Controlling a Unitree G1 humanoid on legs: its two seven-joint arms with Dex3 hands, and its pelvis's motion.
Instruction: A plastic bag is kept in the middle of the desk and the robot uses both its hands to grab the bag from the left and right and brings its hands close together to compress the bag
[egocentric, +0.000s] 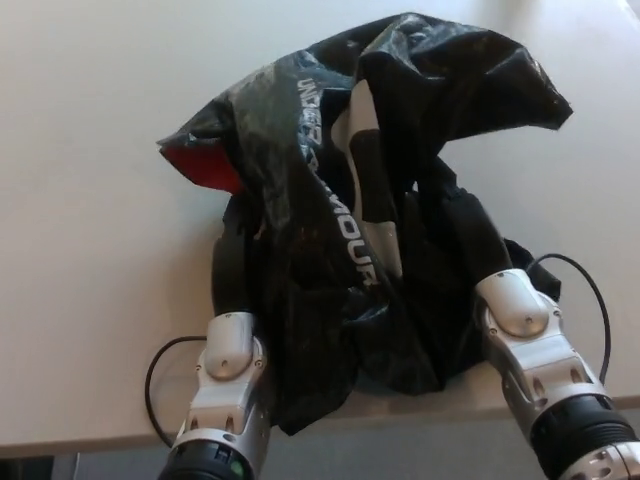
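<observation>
At six o'clock the light desk (90, 300) edge is crossed by two silver forearms. The left hand (228, 268) at seven o'clock and the right hand (478, 245) at five o'clock are pressed into the flanks of the crumpled black plastic bag (400, 130) with white lettering; their fingers are buried in the folds, so whether the plastic is gripped cannot be told. The bag is bunched upward between them at the desk's centre. Towards ten o'clock a red lining (205, 170) is exposed at its opening; any contents are hidden.
</observation>
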